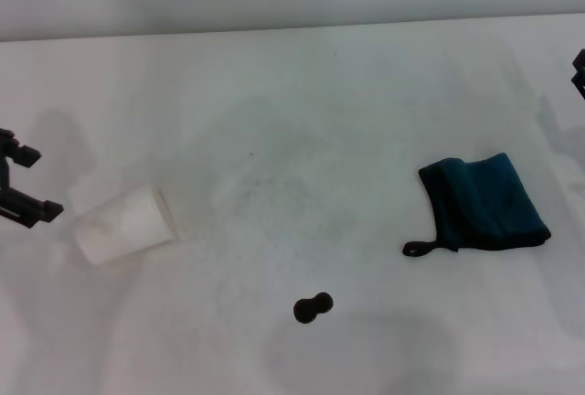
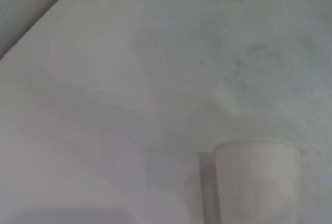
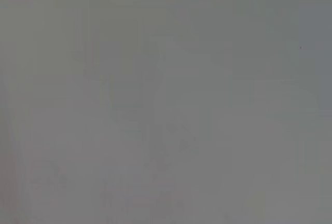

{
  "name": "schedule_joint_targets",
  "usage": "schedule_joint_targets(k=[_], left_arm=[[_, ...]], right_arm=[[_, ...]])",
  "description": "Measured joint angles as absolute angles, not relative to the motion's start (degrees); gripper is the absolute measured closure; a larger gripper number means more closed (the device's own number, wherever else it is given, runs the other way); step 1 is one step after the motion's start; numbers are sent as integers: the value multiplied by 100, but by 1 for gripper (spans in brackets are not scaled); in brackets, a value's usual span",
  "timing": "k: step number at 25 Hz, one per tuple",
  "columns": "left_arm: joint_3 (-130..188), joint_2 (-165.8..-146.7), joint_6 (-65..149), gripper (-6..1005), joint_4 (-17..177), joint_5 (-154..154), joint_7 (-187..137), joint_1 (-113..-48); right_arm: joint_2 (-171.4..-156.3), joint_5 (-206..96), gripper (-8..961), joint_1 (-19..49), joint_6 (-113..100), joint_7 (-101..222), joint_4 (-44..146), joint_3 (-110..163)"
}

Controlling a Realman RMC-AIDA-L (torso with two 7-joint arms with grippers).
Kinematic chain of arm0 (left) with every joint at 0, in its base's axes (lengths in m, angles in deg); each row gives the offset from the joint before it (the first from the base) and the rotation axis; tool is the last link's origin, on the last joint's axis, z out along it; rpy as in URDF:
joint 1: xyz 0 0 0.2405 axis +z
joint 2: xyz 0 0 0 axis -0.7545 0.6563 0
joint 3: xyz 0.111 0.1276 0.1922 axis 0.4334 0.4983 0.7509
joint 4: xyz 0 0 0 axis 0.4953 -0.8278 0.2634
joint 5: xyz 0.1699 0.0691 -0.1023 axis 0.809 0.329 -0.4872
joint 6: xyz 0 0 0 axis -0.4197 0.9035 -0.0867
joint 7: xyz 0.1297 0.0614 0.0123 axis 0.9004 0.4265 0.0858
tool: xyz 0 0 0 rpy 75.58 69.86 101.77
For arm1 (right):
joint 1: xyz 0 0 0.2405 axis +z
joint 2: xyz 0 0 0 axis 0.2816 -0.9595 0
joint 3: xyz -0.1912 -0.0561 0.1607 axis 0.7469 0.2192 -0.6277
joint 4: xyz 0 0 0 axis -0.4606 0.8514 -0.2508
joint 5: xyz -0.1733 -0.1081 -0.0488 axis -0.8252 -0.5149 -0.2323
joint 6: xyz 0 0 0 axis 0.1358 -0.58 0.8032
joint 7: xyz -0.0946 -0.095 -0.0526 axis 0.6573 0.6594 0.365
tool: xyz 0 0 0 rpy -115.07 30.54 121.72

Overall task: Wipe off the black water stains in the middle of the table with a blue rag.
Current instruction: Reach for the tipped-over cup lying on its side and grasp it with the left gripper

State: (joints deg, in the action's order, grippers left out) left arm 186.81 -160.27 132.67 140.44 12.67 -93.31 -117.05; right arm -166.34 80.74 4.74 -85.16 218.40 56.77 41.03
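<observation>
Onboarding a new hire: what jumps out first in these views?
The blue rag lies folded on the robot's right of the white table, and the black water stains sit near the front centre. A white paper cup lies tipped on the left, beside the left gripper.

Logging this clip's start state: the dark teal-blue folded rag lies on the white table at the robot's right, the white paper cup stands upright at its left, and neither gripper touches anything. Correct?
One detail is wrong. In the head view the white paper cup lies tipped on its side on the white table, not upright. The dark teal-blue folded rag does lie at the robot's right, untouched by the left gripper or the right gripper.
</observation>
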Motion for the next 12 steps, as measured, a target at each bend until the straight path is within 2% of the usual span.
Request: schedule_joint_targets(k=[12], left_arm=[[18672,-16052,12458,114,12570,1608,-9676,-11738]], right_arm=[[-16634,8053,203,468,-8520,21840,5697,4103]])
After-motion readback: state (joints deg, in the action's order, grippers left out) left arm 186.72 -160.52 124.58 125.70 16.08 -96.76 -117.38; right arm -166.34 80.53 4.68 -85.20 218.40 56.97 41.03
